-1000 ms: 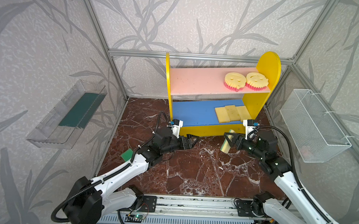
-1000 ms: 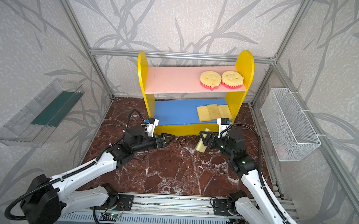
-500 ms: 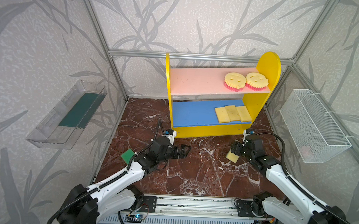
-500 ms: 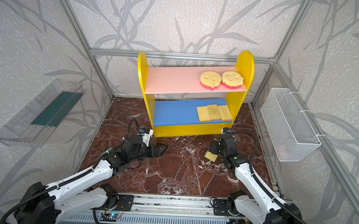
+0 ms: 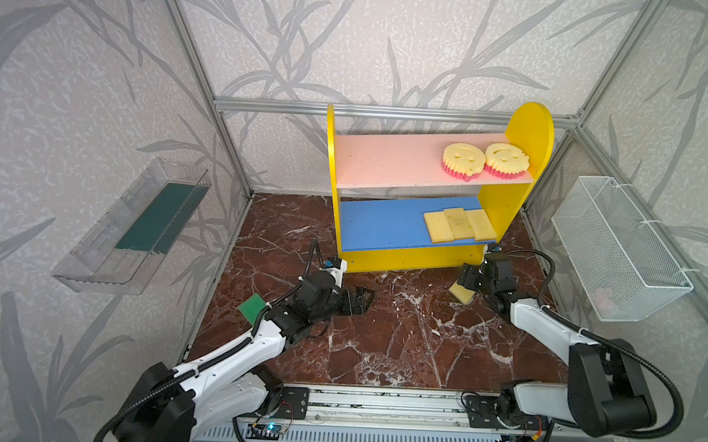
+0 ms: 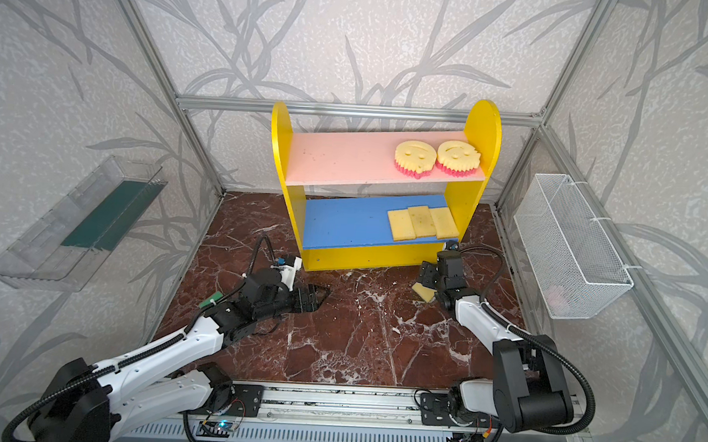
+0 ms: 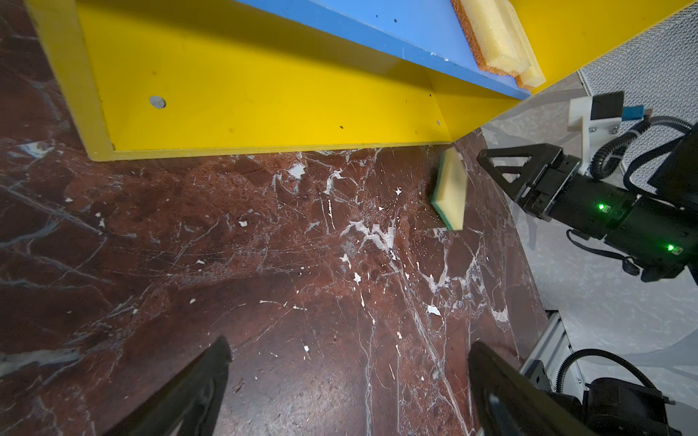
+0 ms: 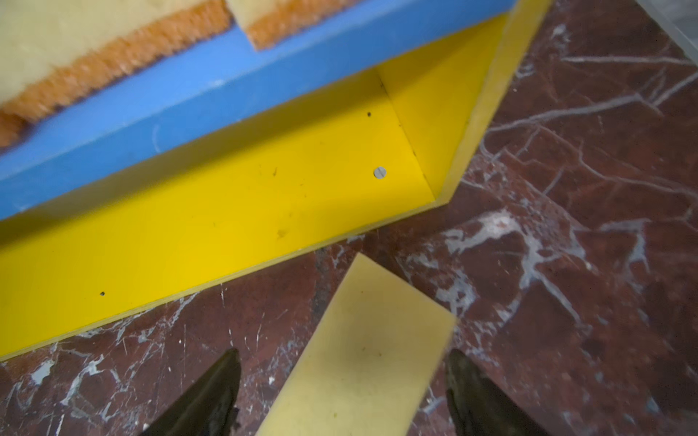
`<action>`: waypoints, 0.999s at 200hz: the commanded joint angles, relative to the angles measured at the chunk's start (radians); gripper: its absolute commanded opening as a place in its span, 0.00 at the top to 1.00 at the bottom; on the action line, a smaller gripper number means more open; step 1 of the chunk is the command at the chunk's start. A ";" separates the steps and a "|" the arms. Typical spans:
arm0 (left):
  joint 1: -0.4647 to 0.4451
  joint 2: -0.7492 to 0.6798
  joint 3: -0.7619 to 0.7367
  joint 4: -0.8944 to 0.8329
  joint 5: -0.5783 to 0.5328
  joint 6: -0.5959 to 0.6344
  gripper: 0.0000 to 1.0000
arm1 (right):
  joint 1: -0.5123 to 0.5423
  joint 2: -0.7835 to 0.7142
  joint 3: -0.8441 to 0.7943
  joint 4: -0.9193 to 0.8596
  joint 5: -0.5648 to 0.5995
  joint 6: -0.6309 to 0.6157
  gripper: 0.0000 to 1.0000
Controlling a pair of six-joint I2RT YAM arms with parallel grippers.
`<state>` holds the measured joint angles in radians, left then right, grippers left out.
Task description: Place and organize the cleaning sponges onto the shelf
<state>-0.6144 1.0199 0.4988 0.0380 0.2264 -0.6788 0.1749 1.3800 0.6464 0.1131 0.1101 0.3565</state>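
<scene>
Shelf (image 5: 404, 258) at back of floor: two smiley sponges (image 5: 463, 161) on pink board, three pale rectangles (image 5: 459, 223) on blue board.

My left gripper (image 7: 349, 351): jaws wide, empty.

My right gripper (image 8: 342, 373): jaws apart, above green-backed sponge (image 7: 449, 188) on floor just before shelf foot, not pinching.

Green-topped sponge (image 5: 252, 307) beside my left arm.

Risk: green-backed sponge seems tilted; closing on it could catch only corner, and foam slips out.

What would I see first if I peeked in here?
The bright yellow shelf at the back, with two smiley-face sponges sitting at the right end of its pink top board. Then the right claw, open just by a pale yellow sponge on the red marble floor.
</scene>
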 commanded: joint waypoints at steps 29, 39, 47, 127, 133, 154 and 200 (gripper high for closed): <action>0.000 0.018 0.011 -0.012 -0.047 0.038 0.01 | -0.023 0.102 0.118 0.081 -0.032 -0.071 0.13; 0.001 0.024 0.014 -0.010 -0.050 0.039 0.01 | -0.023 0.097 0.137 0.035 -0.021 -0.065 0.11; 0.000 0.031 0.015 -0.010 -0.053 0.039 0.01 | -0.023 0.095 0.156 -0.019 0.005 -0.039 0.09; 0.001 0.014 -0.012 -0.019 -0.087 0.000 0.01 | 0.014 0.014 0.065 -0.296 0.040 0.412 0.01; 0.001 0.003 -0.017 -0.020 -0.087 -0.001 0.01 | 0.022 0.022 0.065 -0.304 0.053 0.424 0.01; 0.001 -0.036 -0.045 -0.027 -0.089 -0.005 0.01 | 0.024 0.060 0.070 -0.335 0.067 0.471 0.01; 0.001 -0.086 -0.087 -0.020 -0.089 -0.016 0.01 | 0.038 0.116 0.066 -0.325 0.120 0.510 0.01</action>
<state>-0.6144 0.9550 0.4278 0.0151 0.1543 -0.6838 0.2047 1.4689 0.7155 -0.1936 0.1730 0.8162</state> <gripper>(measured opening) 0.992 0.991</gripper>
